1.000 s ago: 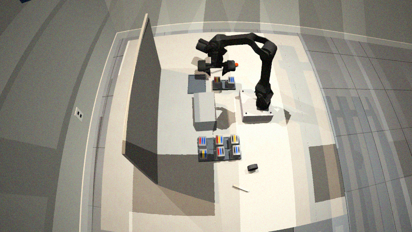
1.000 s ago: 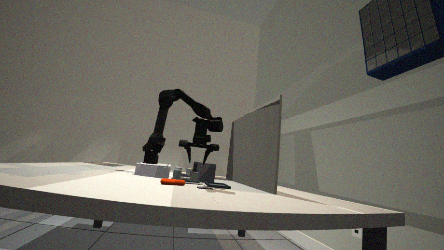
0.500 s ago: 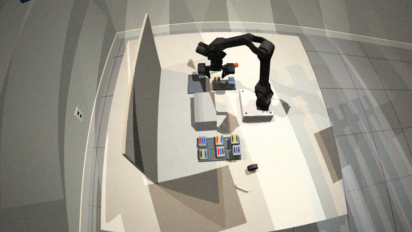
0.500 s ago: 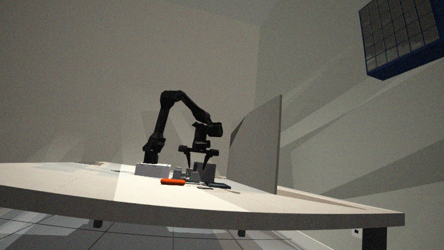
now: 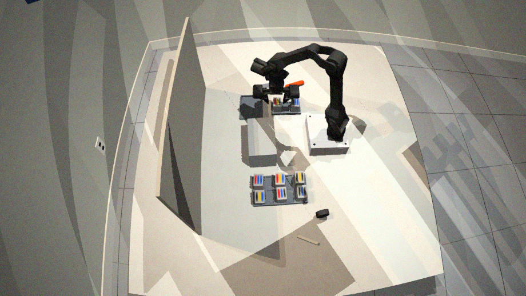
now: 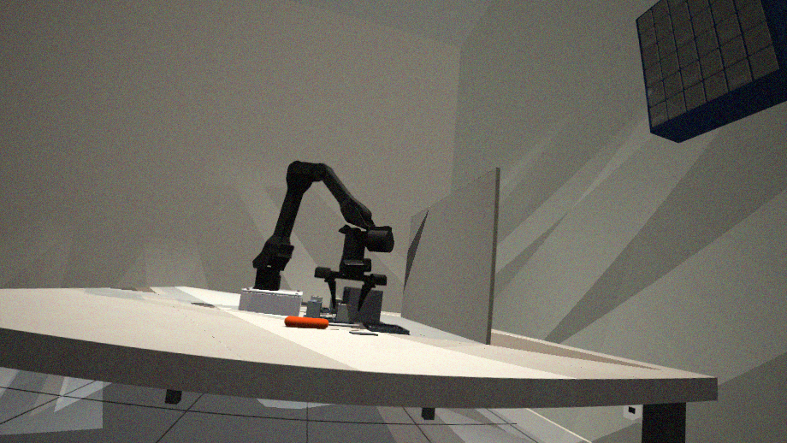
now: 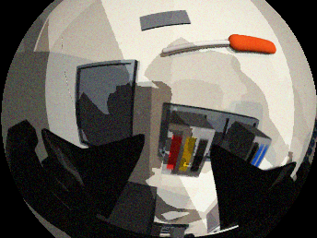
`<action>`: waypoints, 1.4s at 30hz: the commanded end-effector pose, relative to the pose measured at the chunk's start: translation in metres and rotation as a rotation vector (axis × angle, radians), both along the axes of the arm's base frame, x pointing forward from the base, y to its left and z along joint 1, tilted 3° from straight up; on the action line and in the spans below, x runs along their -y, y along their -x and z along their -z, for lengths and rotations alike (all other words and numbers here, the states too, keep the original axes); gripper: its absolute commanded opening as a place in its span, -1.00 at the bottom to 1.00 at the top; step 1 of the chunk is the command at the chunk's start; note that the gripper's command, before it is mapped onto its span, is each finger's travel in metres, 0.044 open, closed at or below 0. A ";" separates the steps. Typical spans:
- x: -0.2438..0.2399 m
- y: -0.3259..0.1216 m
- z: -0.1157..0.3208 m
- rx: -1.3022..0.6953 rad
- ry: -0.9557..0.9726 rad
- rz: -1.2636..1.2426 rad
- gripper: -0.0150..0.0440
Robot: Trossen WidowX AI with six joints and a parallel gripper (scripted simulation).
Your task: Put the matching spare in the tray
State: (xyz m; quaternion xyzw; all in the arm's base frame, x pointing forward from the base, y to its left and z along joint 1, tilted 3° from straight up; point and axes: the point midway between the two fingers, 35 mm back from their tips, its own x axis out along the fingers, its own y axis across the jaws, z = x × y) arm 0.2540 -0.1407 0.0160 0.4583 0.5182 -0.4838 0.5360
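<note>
My gripper (image 5: 276,101) (image 6: 347,308) (image 7: 179,145) is open and points down over a small rack (image 7: 164,111). Its fingers stand on either side of a unit (image 5: 277,101) (image 7: 186,149) with red, yellow and black stripes, not shut on it. A second unit (image 5: 295,103) (image 7: 261,152) with blue stripes stands to the right in this rack. The dark tray (image 5: 244,100) (image 7: 92,83) (image 6: 392,329) is empty, left of the rack. A larger rack (image 5: 270,204) holds several striped units, among them one unit (image 5: 279,178) with red, yellow and blue. Which unit is the mounted one is not clear.
A grey box (image 5: 261,136) (image 6: 369,301) stands between tray and larger rack. A tall panel (image 5: 183,128) (image 6: 451,263) stands at the left. An orange-handled tool (image 5: 296,83) (image 6: 305,322) (image 7: 252,43) lies behind the small rack. A black puck (image 5: 322,213) and thin stick (image 5: 308,240) lie in front.
</note>
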 end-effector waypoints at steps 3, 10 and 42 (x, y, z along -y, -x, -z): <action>-0.001 0.004 0.013 -0.009 -0.001 -0.004 0.53; -0.001 0.005 0.023 -0.009 -0.001 -0.004 0.53; -0.001 0.004 0.022 -0.006 -0.003 0.000 -0.49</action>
